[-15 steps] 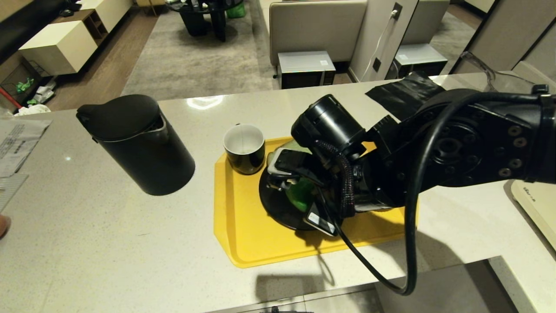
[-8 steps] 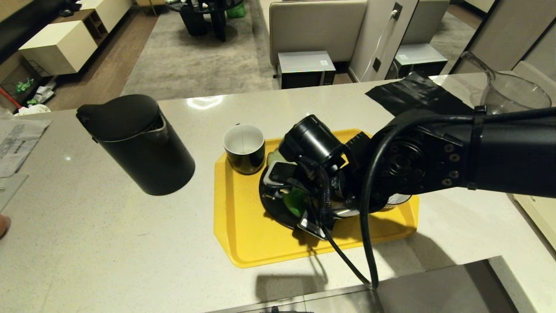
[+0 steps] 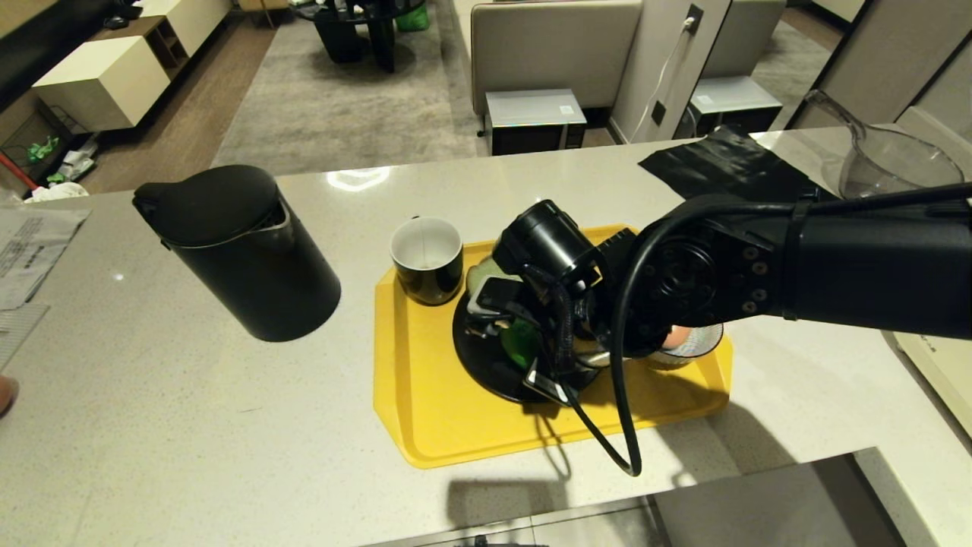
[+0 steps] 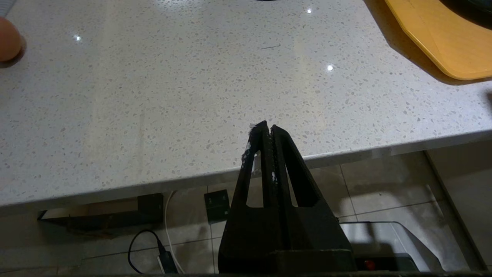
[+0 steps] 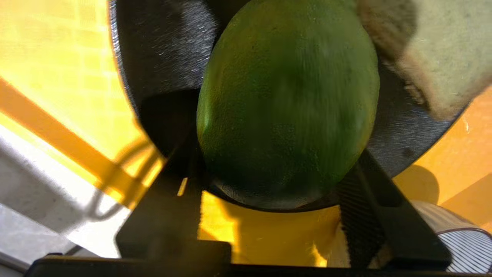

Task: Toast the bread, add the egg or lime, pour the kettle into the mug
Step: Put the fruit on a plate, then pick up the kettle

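Note:
The dark green lime (image 5: pixel 288 100) lies on the black plate (image 3: pixel 486 368) on the yellow tray (image 3: pixel 440 414). My right gripper (image 5: pixel 275 161) is low over the plate, open, one finger on each side of the lime (image 3: pixel 521 343). The pale green bread (image 5: pixel 442 57) lies on the far part of the same plate. On the tray's far left corner stands the black mug (image 3: pixel 427 258), white inside. Left of the tray on the counter is the black kettle (image 3: pixel 235 251). My left gripper (image 4: pixel 268 129) is parked shut at the counter's near edge.
A striped bowl (image 3: pixel 695 346) holding an orange-brown egg (image 3: pixel 673 335) sits on the tray's right end, under my right forearm. A second egg (image 4: pixel 7 38) lies far left on the counter. A black sheet (image 3: pixel 721 171) and a glass jug (image 3: pixel 896 163) are at the back right.
My right arm has sunk and drawn in over the plate, bringing the lime down onto it. Its jaws have widened a little. The left arm has not moved.

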